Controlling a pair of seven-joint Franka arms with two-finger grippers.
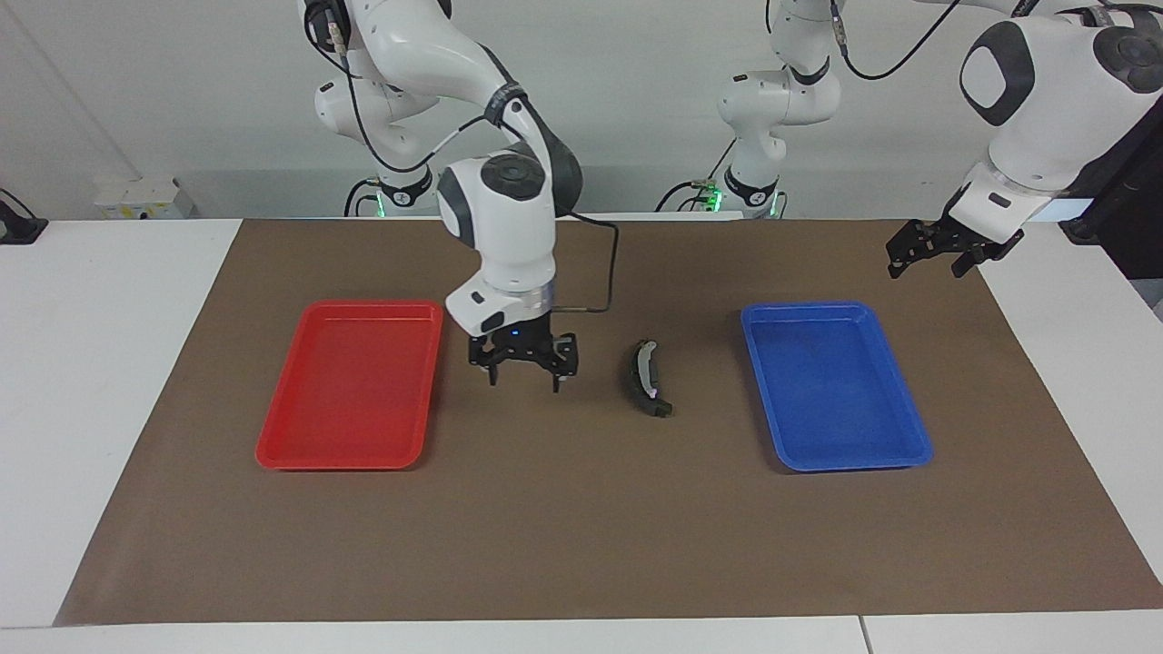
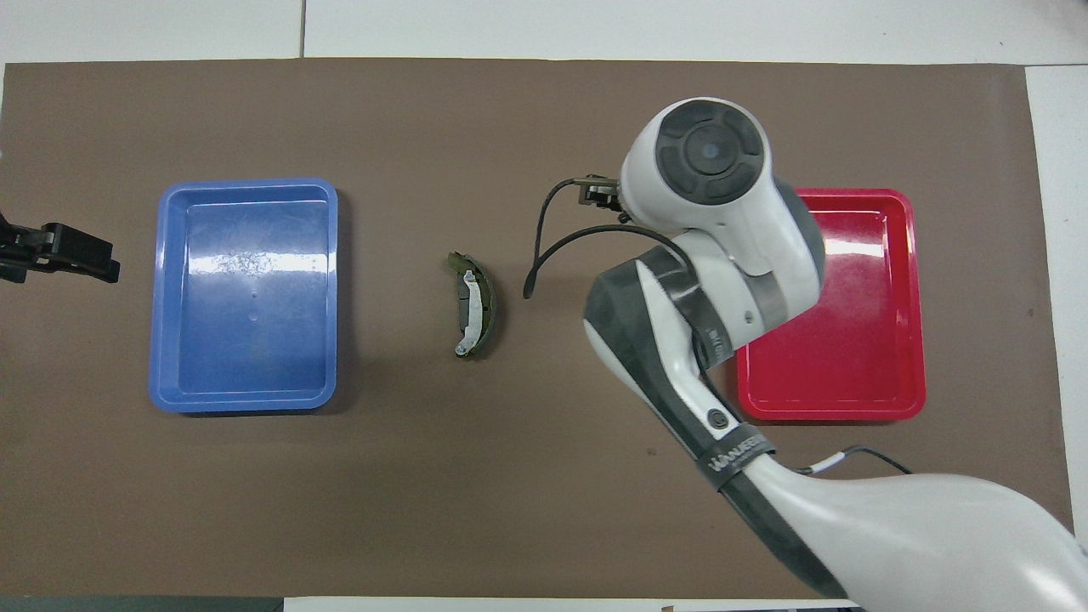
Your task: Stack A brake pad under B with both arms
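B (image 1: 647, 377), a dark crescent brake shoe with a silvery strip, lies on the brown mat between the two trays; it also shows in the overhead view (image 2: 473, 304). The small flat pad A does not show as a separate piece in either view. My right gripper (image 1: 524, 374) hangs open and empty well above the mat between the red tray and B; in the overhead view its own arm hides it. My left gripper (image 1: 927, 266) waits, open and empty, in the air past the blue tray at the left arm's end (image 2: 55, 255).
An empty red tray (image 1: 350, 459) lies toward the right arm's end and an empty blue tray (image 1: 849, 459) toward the left arm's end. A brown mat (image 1: 581, 527) covers the table. A thin cable (image 1: 611, 272) hangs from the right wrist.
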